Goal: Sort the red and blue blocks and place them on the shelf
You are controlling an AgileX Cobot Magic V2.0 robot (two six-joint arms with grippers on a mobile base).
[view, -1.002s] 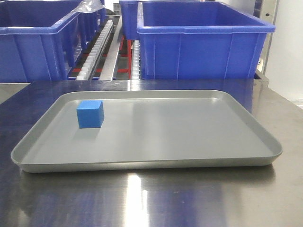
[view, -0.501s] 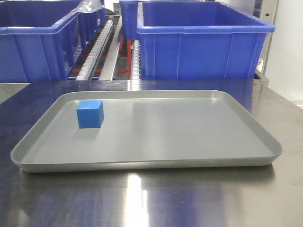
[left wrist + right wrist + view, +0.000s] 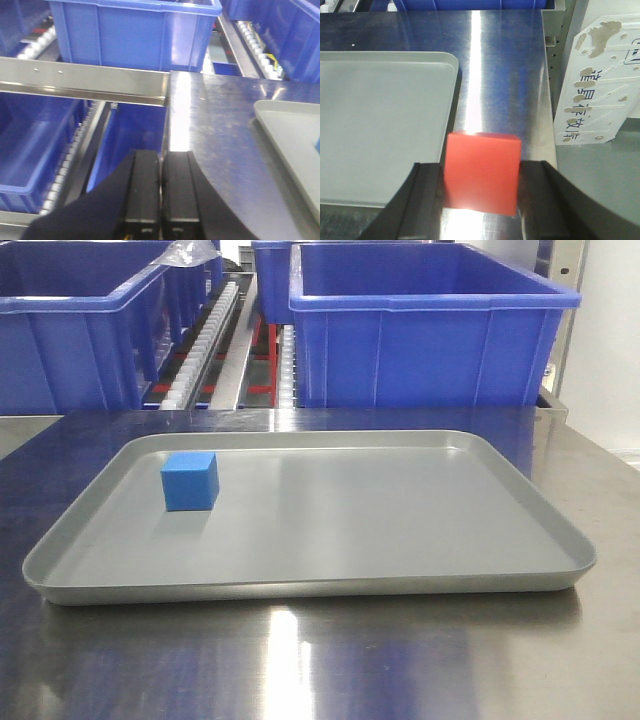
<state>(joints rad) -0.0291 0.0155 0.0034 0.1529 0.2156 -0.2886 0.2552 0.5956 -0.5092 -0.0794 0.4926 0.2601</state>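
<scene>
Red block: the red block (image 3: 481,172) sits at lower centre of the right wrist view, over the steel table (image 3: 505,75), just right of the grey tray (image 3: 380,125) and off its rim.
Right gripper: the right gripper (image 3: 482,197) has a black finger (image 3: 427,200) pressed on each side face of the red block, clamped on it.
Blue block: the blue block (image 3: 190,481) lies flat on the tray in the front view, in the tray's far left part, left of centre in the frame; no gripper is near it there.
Left gripper: the left gripper (image 3: 161,187) is at bottom centre of the left wrist view, its two pads pressed together with nothing between them.
Shelf: the shelf (image 3: 85,80) shows its steel front rail across the upper left of that view, with white rollers and blue bins (image 3: 135,30) above and below it.
Left gripper's place: over the gap where the shelf meets the table's left edge; the tray's corner shows at the right edge.
</scene>
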